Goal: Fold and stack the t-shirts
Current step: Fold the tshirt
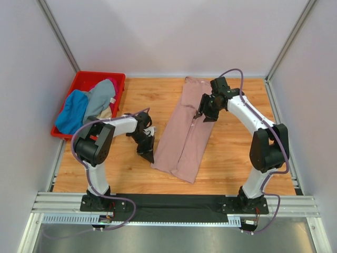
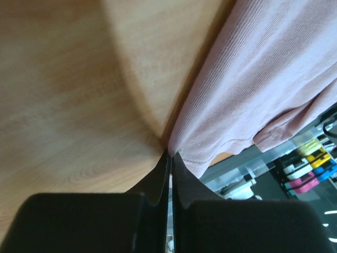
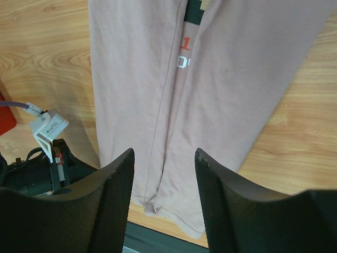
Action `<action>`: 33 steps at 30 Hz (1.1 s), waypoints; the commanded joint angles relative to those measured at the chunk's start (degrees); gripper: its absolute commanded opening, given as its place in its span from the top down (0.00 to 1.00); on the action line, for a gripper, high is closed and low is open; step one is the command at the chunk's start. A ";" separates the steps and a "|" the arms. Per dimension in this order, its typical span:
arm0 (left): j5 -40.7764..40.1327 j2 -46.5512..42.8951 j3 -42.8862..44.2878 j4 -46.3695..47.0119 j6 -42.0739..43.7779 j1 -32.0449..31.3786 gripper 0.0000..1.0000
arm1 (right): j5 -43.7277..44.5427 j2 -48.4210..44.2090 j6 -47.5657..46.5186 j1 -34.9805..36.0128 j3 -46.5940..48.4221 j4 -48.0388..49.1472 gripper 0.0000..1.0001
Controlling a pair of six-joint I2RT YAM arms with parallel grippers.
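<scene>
- The dusty-pink t-shirt lies on the counter as a long narrow strip, its sides folded in lengthwise, running from far centre to the near edge
- The step in hand looks like the crosswise fold: the strip has yet to be doubled end over end
- The left gripper is at the near-left corner of the shirt; in its wrist view the fingers are pressed together with the hem pinched at their tips
- The right gripper hovers over the far half of the shirt, jaws spread and holding nothing
- The next move probably calls for the left gripper to let go of the near corner, while the right gripper stays at the far half
- The blue, grey and magenta t-shirts lie heaped in the red crate at far left, not yet folded
- The chest print is mostly swallowed by the fold: an orange "1" and part of a white outlined character show, with a dark block above; no whole word or brand can be read
</scene>
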 commanded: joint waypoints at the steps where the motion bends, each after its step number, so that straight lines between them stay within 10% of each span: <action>1: -1.87 -2.31 -2.93 0.17 -2.30 -0.92 1.00 | 2.33 -2.79 -1.57 -0.10 2.39 -0.44 0.49; 12: -3.02 -15.76 -16.37 0.87 -19.88 -5.31 1.00 | -0.56 -2.00 -0.60 2.98 -1.56 2.64 0.51; 14: -5.20 -17.95 -16.12 -1.85 -21.56 -5.40 0.85 | -0.30 -3.39 -0.69 3.42 -3.49 3.77 0.51; 18: -16.80 -18.76 -5.09 -12.98 -19.37 -5.40 0.59 | 0.93 -2.89 -1.48 3.33 -1.66 10.71 0.51; 33: -14.37 8.56 35.81 12.17 -18.30 -0.93 0.75 | -4.68 37.81 -2.81 1.84 44.23 18.44 0.90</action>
